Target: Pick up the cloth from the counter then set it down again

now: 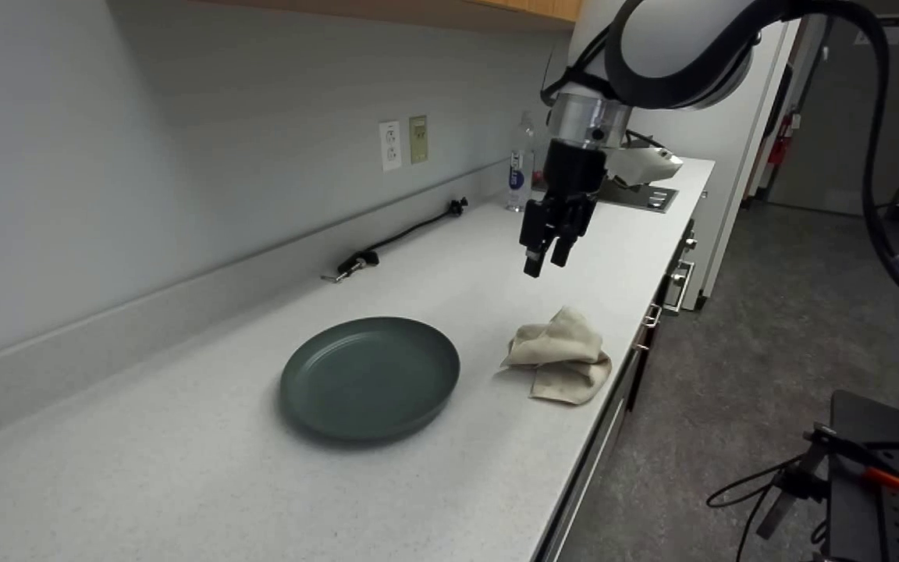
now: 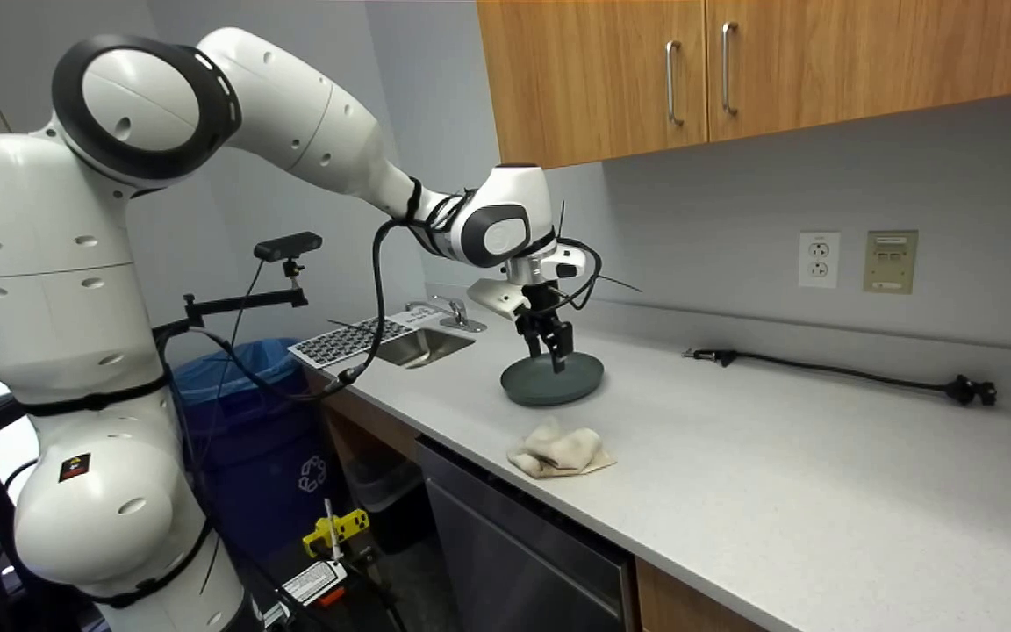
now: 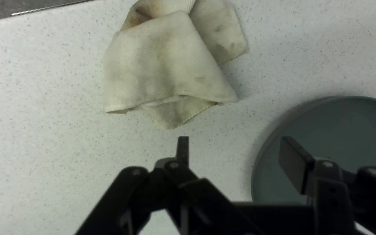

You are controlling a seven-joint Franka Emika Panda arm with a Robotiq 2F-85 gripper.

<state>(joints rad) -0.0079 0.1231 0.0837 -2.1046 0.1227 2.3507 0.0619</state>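
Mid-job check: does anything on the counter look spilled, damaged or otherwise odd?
Mainly the cloth: the wrist view shows a dark brown mark and greyish blotches on its cream fabric, so it looks soiled. It lies crumpled near the front edge of the counter. No spill shows, and the plate looks undamaged.

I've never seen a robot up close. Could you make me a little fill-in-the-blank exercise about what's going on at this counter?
1. The cloth lies on a counter whose colour is ____.
2. Seen from above, the outline of the plate is ____.
3. The claw holds nothing; it is ____, not shut.
4. In an exterior view, the wooden cupboard shows exactly ____ handles.

Missing words: white; round; open; two.
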